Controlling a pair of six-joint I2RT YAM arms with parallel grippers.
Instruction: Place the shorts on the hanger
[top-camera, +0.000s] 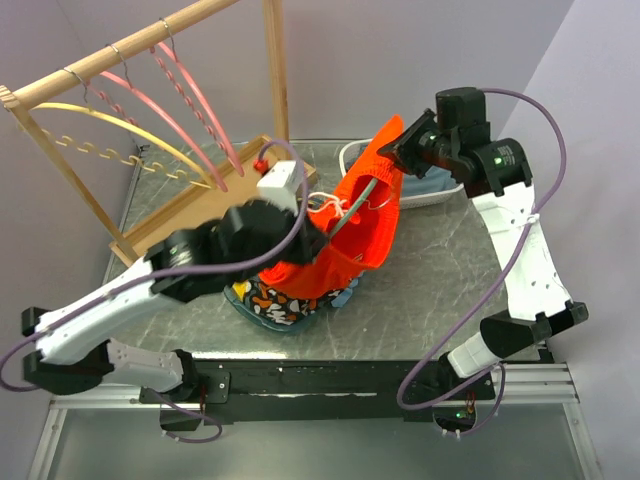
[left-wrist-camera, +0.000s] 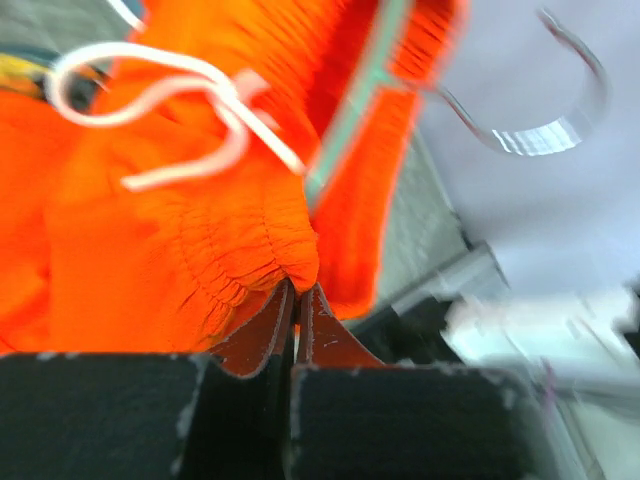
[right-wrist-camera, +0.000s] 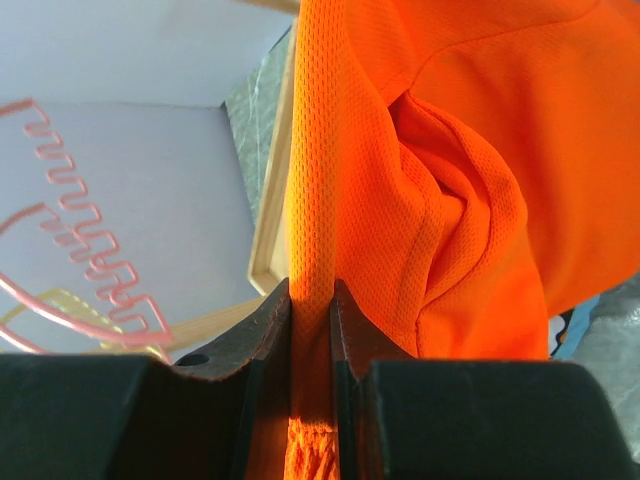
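Observation:
The orange-red shorts hang stretched in the air between my two grippers over the middle of the table. The pale green hanger passes through them; its bar and metal hook show in the left wrist view beside the white drawstring. My left gripper is shut on the elastic waistband. My right gripper is shut on a fold of the shorts' mesh cloth, holding it up at the back right.
A wooden rack at the back left carries pink hangers and a yellow hanger. A black-orange-white patterned garment lies under the shorts. A white tray with blue-grey cloth stands at the back right.

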